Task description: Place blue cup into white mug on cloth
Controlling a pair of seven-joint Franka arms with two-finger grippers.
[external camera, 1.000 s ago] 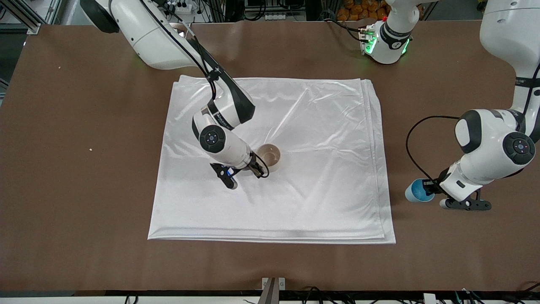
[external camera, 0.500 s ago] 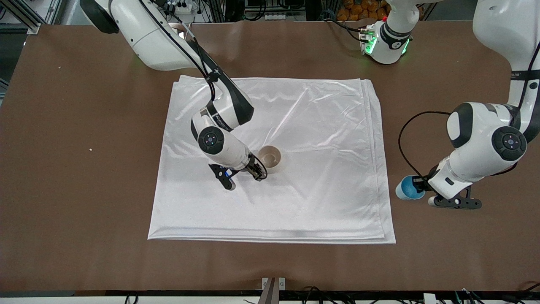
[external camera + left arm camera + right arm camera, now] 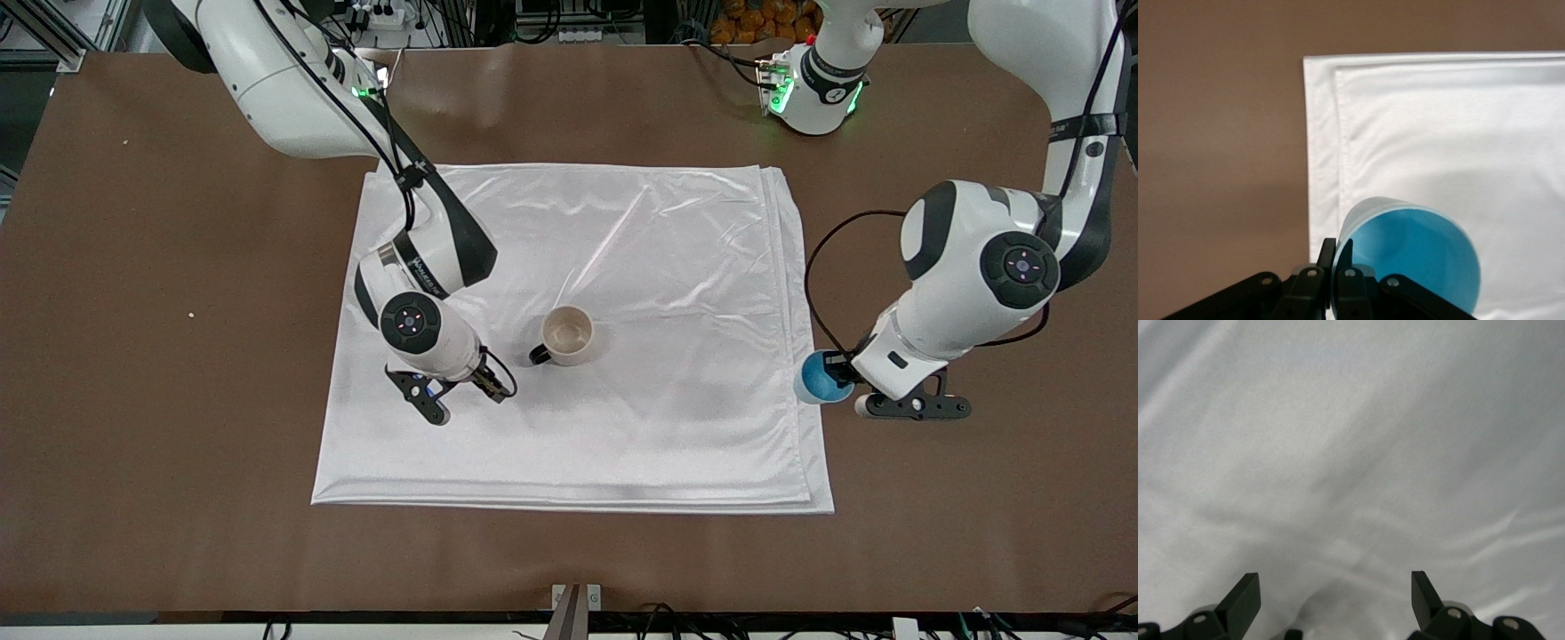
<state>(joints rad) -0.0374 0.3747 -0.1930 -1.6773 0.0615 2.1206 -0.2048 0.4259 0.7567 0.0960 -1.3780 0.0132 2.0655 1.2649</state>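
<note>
Fingers of left gripper (image 3: pixel 1335 283) pinch light-blue tapered blue cup (image 3: pixel 813 379); right gripper (image 3: pixel 1336 600) fingers wide.

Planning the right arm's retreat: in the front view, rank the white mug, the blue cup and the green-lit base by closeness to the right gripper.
1. White mug, on the cloth beside the right gripper.
2. Blue cup, in the left gripper's fingers over the cloth's edge.
3. Green-lit base, at the table's robot edge.

The front camera looks down from high across the table (image 3: pixel 133 356), facing both bases. The left wrist camera peers close over the cloth (image 3: pixel 1438 133) edge, the right wrist camera closer still; all three views share that cloth.
</note>
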